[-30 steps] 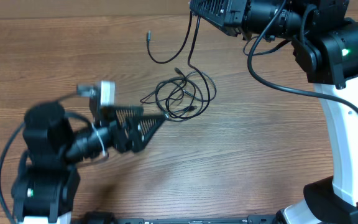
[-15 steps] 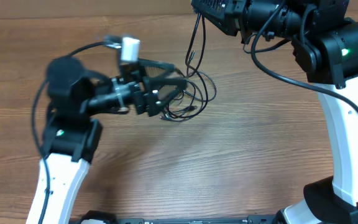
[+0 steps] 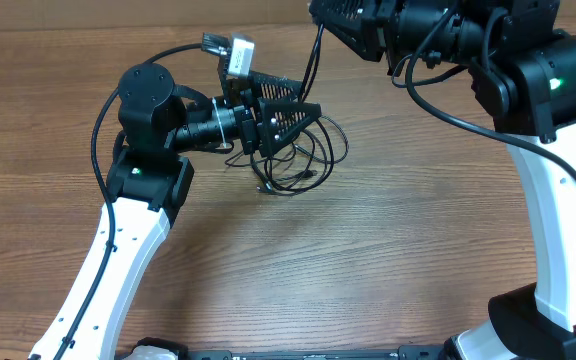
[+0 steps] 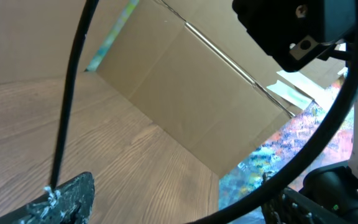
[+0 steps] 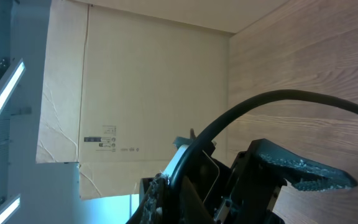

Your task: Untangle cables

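Swung up toward the tangle, left gripper [image 3: 308, 97] hovers jaws spread above the cables [image 3: 308, 173]; right gripper's [image 3: 328, 15] grip cannot be told.

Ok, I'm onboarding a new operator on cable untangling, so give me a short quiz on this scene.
1. True or false: in the overhead view, the left gripper overlaps the cables.
2. One strand leaves the pile and runs toward: A) the right arm; B) the picture's left edge; C) the picture's bottom edge.
3. Fill in: the wall seen in both wrist views is brown ___.

Key: 1 true; 2 A; 3 cardboard.
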{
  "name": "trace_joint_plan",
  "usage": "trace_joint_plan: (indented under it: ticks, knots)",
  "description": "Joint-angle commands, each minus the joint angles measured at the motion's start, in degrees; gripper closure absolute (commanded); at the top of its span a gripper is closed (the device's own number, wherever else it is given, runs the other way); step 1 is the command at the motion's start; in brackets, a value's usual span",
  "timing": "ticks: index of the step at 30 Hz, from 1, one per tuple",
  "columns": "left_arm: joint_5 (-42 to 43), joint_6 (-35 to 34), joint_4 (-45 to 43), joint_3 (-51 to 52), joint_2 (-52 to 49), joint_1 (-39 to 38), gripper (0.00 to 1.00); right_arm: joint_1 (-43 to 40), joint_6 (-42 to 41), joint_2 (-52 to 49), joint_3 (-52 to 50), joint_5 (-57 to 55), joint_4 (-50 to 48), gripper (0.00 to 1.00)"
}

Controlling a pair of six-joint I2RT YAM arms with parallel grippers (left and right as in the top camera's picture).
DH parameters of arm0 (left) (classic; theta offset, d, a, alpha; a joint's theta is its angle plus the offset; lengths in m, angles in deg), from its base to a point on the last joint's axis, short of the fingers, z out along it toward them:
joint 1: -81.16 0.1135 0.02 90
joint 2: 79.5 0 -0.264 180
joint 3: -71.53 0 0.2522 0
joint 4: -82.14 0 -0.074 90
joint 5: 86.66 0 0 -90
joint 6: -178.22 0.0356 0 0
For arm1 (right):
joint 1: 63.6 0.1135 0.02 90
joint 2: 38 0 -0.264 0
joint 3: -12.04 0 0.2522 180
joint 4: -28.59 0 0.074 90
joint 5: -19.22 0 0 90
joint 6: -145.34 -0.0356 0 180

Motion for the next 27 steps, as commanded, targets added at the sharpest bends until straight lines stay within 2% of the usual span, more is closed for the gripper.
trace_joint_plan:
  ticks: [1,4,5,6,9,12,16,19,22,25,27]
  knots:
    - [2.9,0.2,-1.7,-1.0,-0.4,-0.1,0.22,-0.1,-0.2,0.9,0.7,0.1,-0.3,0.96]
    - [5.4,0.2,-2.8,-1.0,-0.4,-0.2,0.38,-0.1,-0.3,0.9,0.7,0.0,-0.3,0.96]
    - [5.7,-0.1,-2.8,-1.0,-0.4,-0.2,0.50,-0.1,-0.3,0.9,0.7,0.0,-0.3,0.96]
    - [5.7,-0.8,-2.7,-1.0,-0.4,-0.2,0.58,-0.1,-0.3,0.9,0.7,0.0,-0.3,0.96]
    - [6.8,-2.2,-2.7,-1.0,-0.4,-0.2,0.68,-0.2,-0.2,0.9,0.7,-0.7,-0.3,0.96]
    - [7.1,-2.4,-2.1,-1.0,-0.4,-0.1,0.96,-1.6,-0.2,0.9,0.7,-3.6,-0.5,0.96]
    - [5.5,-5.8,-1.0,-1.0,-0.4,0.3,0.96,-5.8,0.2,0.9,0.7,-4.0,0.7,0.96]
    - [3.0,-10.9,-2.6,-1.3,-0.3,0.6,0.96,-10.3,0.3,0.9,0.7,-4.0,5.7,0.96]
    - [0.9,-15.5,-5.8,-2.1,-0.3,0.6,0.96,-13.3,2.1,0.9,0.7,-4.8,9.4,0.75]
    - [-2.1,-21.1,-9.1,-4.3,-0.3,0.6,0.96,-16.6,9.7,0.9,0.7,-6.0,11.2,0.53]
    - [-4.2,-23.8,-9.1,-6.5,-0.3,0.6,0.96,-18.5,13.7,0.9,0.7,-7.1,12.3,0.30]
